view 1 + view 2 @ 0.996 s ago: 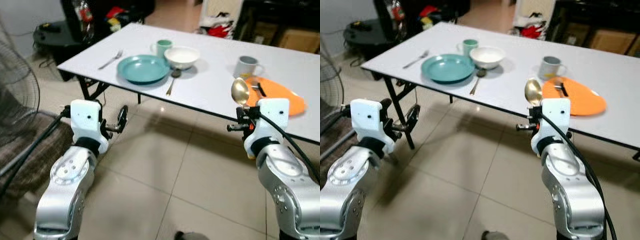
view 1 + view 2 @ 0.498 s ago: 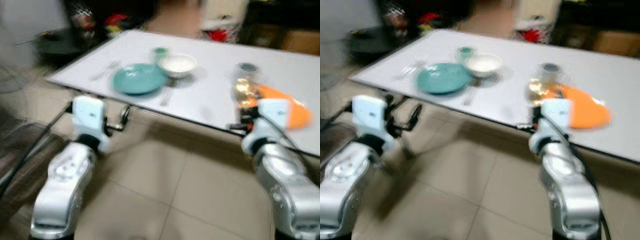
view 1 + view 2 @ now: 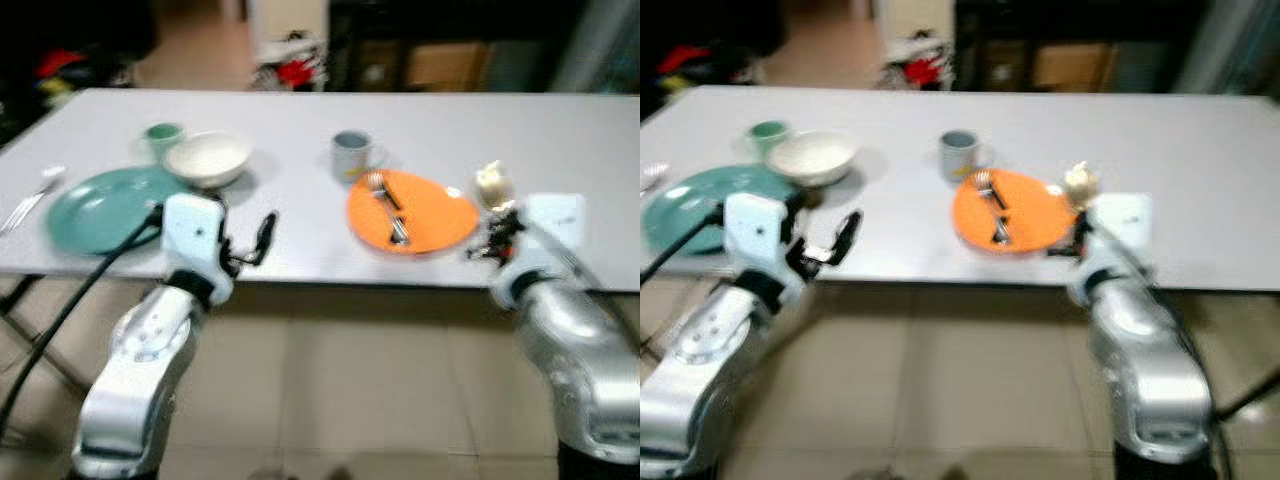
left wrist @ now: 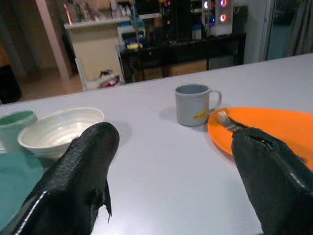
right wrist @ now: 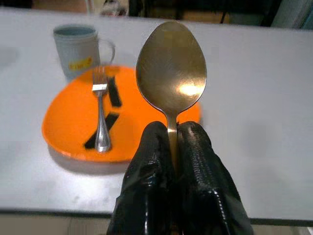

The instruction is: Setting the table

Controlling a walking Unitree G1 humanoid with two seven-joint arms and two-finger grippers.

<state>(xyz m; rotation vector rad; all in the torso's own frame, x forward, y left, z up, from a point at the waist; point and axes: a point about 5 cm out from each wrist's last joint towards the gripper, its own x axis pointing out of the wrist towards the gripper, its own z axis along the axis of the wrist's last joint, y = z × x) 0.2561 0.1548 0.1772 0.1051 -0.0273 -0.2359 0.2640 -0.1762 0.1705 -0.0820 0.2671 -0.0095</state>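
Head views blurred. Teal plate (image 3: 95, 205), white bowl (image 3: 207, 158) at bench (image 3: 290, 240) left. Left gripper (image 4: 171, 181) spread wide, empty, at near edge. Grey mug (image 4: 192, 104) behind orange plate (image 5: 68, 122) carrying fork (image 5: 101, 112). Right gripper (image 5: 172, 147) clamps spoon (image 5: 171, 68) handle, bowl upright, beside orange plate.

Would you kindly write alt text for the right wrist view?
The right gripper holds a gold metal spoon upright, its black fingers shut on the handle. Beyond, on the white table, a silver fork lies on an orange plate beside a grey mug.
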